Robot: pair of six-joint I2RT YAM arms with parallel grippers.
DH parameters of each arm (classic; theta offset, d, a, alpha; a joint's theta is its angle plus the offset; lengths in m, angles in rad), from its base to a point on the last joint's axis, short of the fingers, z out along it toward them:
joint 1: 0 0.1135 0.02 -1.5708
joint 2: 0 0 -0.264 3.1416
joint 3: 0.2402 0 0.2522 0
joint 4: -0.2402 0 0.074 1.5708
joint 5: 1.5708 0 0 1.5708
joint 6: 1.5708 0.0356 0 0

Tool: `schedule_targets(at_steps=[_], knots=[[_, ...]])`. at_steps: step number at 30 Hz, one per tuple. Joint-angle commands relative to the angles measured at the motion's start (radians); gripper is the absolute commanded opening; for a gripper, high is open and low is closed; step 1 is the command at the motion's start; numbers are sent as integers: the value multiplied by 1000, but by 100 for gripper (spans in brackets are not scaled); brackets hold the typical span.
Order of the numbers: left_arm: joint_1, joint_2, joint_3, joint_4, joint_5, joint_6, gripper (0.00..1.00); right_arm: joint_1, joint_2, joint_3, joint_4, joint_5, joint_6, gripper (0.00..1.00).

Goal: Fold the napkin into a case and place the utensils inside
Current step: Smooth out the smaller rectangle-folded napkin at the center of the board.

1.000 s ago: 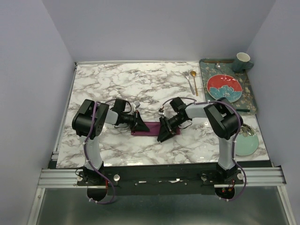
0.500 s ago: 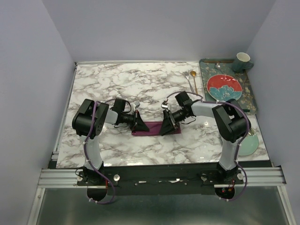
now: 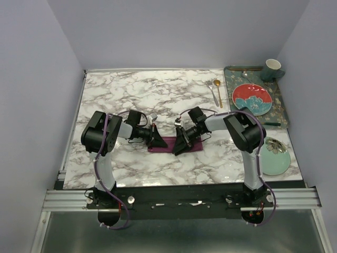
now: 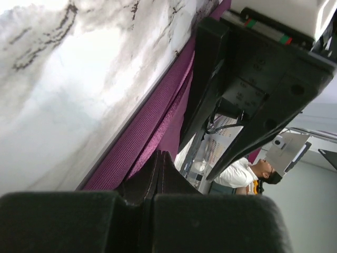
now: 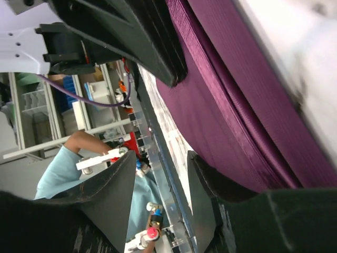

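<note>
The plum-purple napkin (image 3: pixel 167 143) lies folded as a narrow long strip on the marble table between both grippers. My left gripper (image 3: pixel 157 138) is shut, its tips (image 4: pixel 160 157) pressed down at the strip's left end (image 4: pixel 152 118). My right gripper (image 3: pixel 180 143) stands open over the right part of the strip, one finger (image 5: pixel 208 182) lying against the cloth (image 5: pixel 237 100) and nothing between the jaws (image 5: pixel 163 158). The silver fork (image 3: pixel 211 91) and gold spoon (image 3: pixel 217 89) lie side by side at the back right, away from both grippers.
A dark green tray (image 3: pixel 281 108) at the back right carries a red plate (image 3: pixel 251 98) and a cup (image 3: pixel 272 69). A pale green plate (image 3: pixel 277 159) sits near the right front edge. Blue-grey walls enclose the table.
The right gripper swung back to the right, then slid left along the napkin towards the left gripper. The left gripper has stayed put and shut.
</note>
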Motion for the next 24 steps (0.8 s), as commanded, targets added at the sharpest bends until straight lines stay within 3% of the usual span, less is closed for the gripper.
schedule_targets(at_steps=[1,14,18,24], knots=[[18,66,-18,-109,-142,63,0,-92,44,-82,7,25,-4,52],[26,74,2,-154,-133,113,0,-166,-51,-128,-8,-25,-45,49],[25,62,20,-111,-75,114,0,-182,-63,-126,-22,23,-50,45],[-31,-144,51,-11,40,89,6,-181,13,-122,-22,66,-34,39]])
